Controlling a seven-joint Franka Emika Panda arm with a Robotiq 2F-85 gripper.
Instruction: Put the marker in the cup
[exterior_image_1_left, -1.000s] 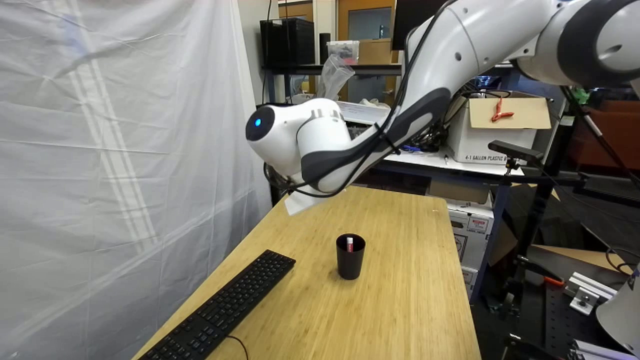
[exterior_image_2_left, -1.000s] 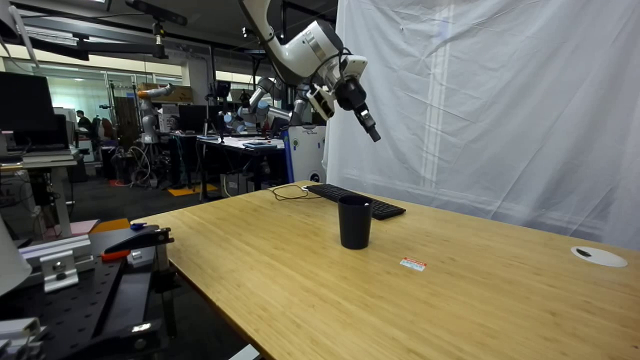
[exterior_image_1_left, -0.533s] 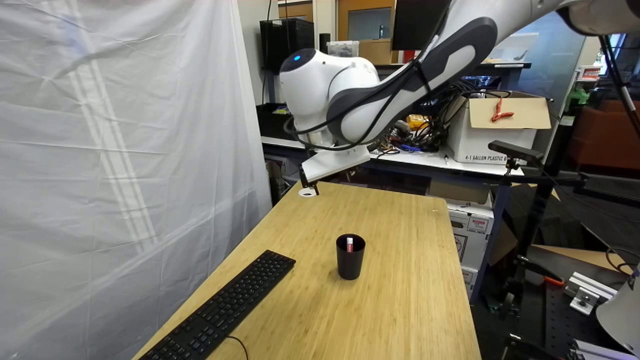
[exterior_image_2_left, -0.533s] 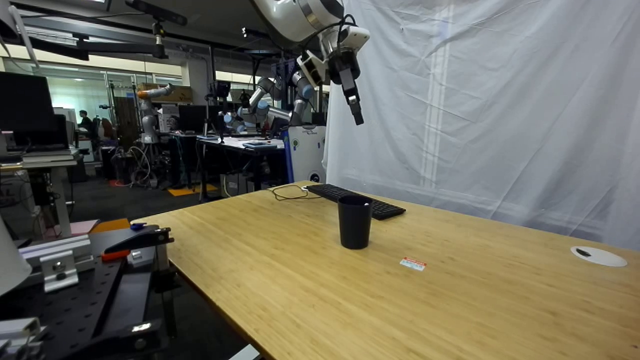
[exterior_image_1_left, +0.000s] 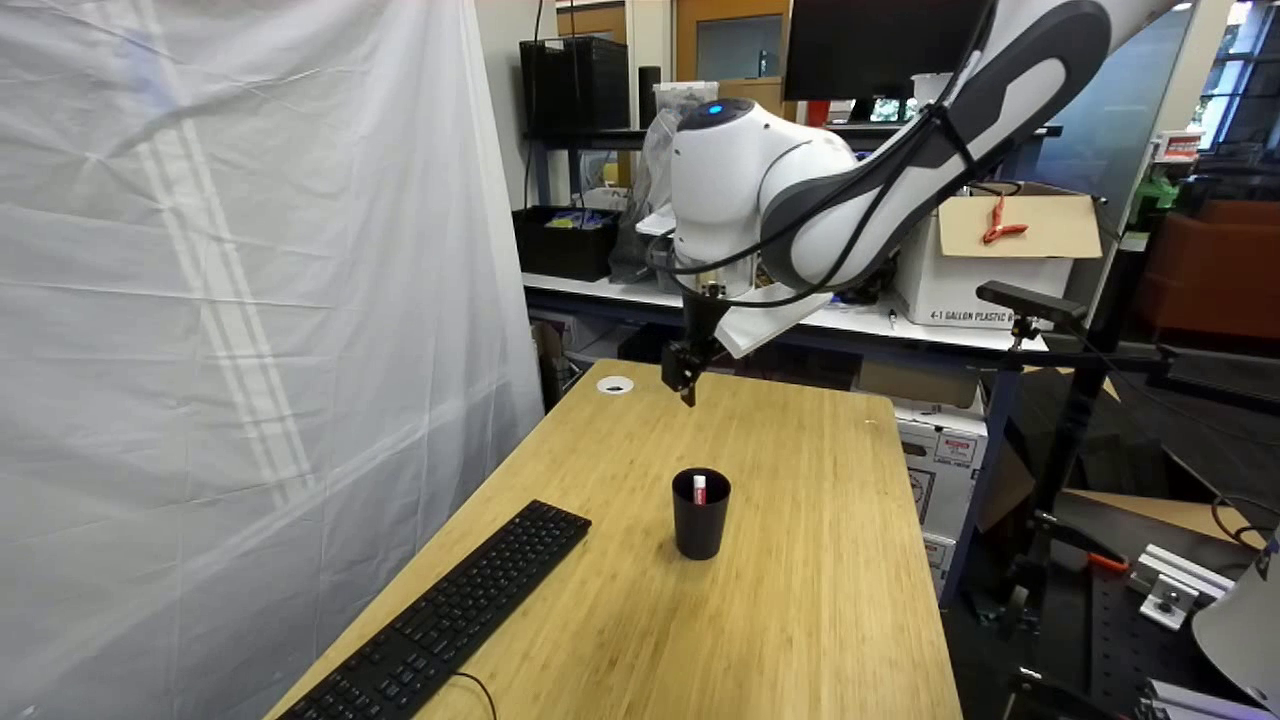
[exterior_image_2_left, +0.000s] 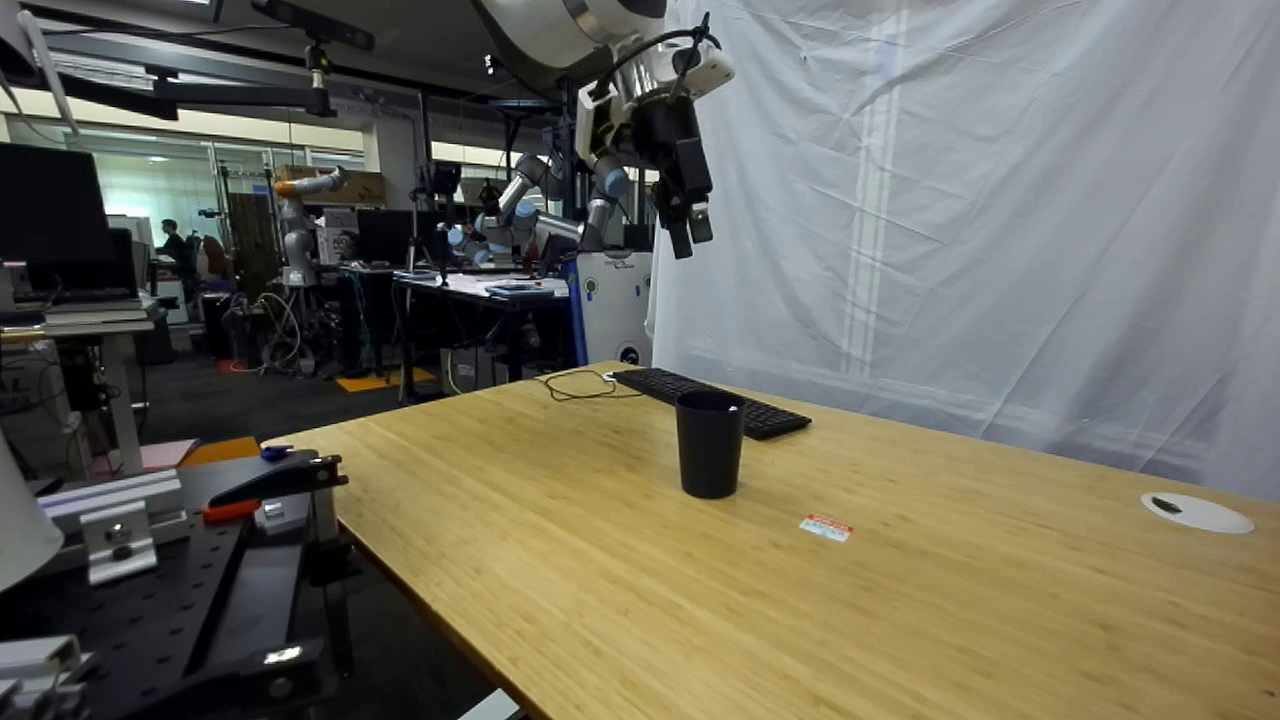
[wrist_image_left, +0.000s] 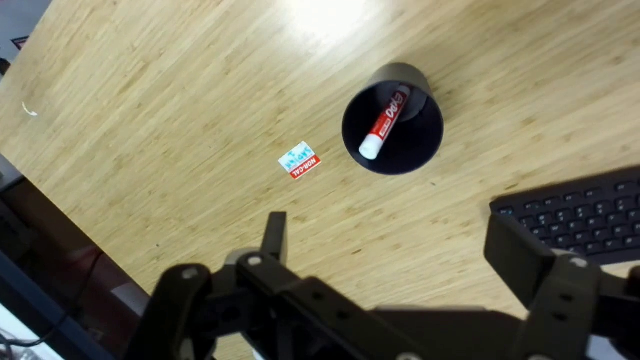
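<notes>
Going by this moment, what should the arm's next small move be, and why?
I'd probably ease the jaws up and away from the cup. The marker already leans inside it, and the jaws stand wide apart, holding nothing, so the placing looks done.

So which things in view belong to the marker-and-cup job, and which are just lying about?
Job:
black cup, upright
marker, tilted inside it
gripper, open and empty

Lying about:
keyboard
red-and-white label
white disc
</notes>
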